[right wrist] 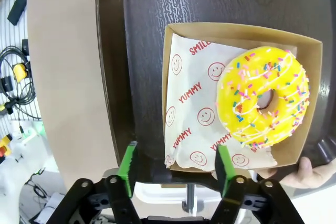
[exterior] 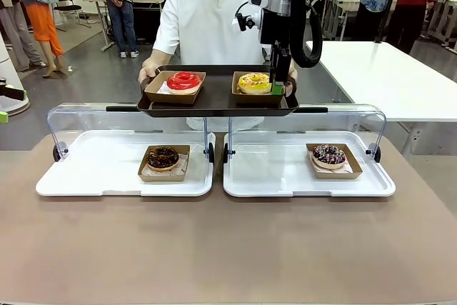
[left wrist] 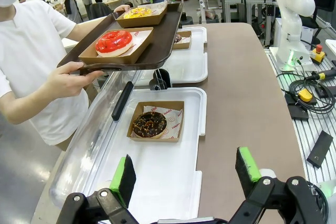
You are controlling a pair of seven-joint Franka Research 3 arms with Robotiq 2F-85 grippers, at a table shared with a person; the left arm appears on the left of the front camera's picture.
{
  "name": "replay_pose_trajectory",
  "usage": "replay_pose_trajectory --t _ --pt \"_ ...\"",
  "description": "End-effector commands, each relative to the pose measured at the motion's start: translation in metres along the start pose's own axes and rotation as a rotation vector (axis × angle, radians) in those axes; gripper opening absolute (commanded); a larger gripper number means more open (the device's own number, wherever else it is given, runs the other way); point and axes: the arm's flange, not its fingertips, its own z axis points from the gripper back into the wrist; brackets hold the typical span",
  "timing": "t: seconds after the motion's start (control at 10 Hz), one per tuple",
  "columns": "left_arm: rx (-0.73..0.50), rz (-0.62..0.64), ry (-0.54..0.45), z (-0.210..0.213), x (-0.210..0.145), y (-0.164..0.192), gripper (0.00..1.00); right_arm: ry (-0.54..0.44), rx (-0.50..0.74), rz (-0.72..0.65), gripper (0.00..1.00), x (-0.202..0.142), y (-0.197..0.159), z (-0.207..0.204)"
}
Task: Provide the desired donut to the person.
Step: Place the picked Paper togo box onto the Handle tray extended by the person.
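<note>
**Operator:** Where is the yellow donut (right wrist: pixel 262 103) sitting?

**Me:** It is lying flat in its brown paper tray (right wrist: pixel 178 35), on printed paper, toward the tray's far side. That tray is resting on the dark serving tray (exterior: pixel 214 101) the person (exterior: pixel 207 26) is holding up with both hands, above the two white display trays (exterior: pixel 121 176) on the worktop (exterior: pixel 228 248).

**Operator:** And your end effectors?

**Me:** My right end effector (right wrist: pixel 176 163) is hanging straight above, fingers parted and gripping nothing, straddling the paper tray's near edge. The donut is lying just beyond my fingertips. It is round, so it has no long axis; the paper tray's longer side is running across my fingers' gap. My left end effector (left wrist: pixel 184 174) is standing wide and empty off to the left of the left display tray, well away, so my right arm is nearer.
</note>
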Motion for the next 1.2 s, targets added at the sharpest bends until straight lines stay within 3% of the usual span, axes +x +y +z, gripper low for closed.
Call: replay_pose_trajectory --t 0.0,0.6,0.9,1.1 --pt "0.007 -0.006 -0.019 0.001 0.001 0.000 1.00 -0.024 0.013 0.007 1.00 -0.004 0.002 -0.005" --pt "0.007 -0.006 -0.019 0.001 0.001 0.000 1.00 -0.025 0.018 0.013 1.00 -0.008 0.013 0.002" --pt "0.007 -0.006 -0.019 0.001 0.001 0.000 1.00 -0.034 0.038 0.041 1.00 -0.026 0.051 0.018" --pt "0.007 -0.006 -0.019 0.001 0.001 0.000 1.00 -0.060 0.038 0.060 1.00 -0.064 0.089 0.034"
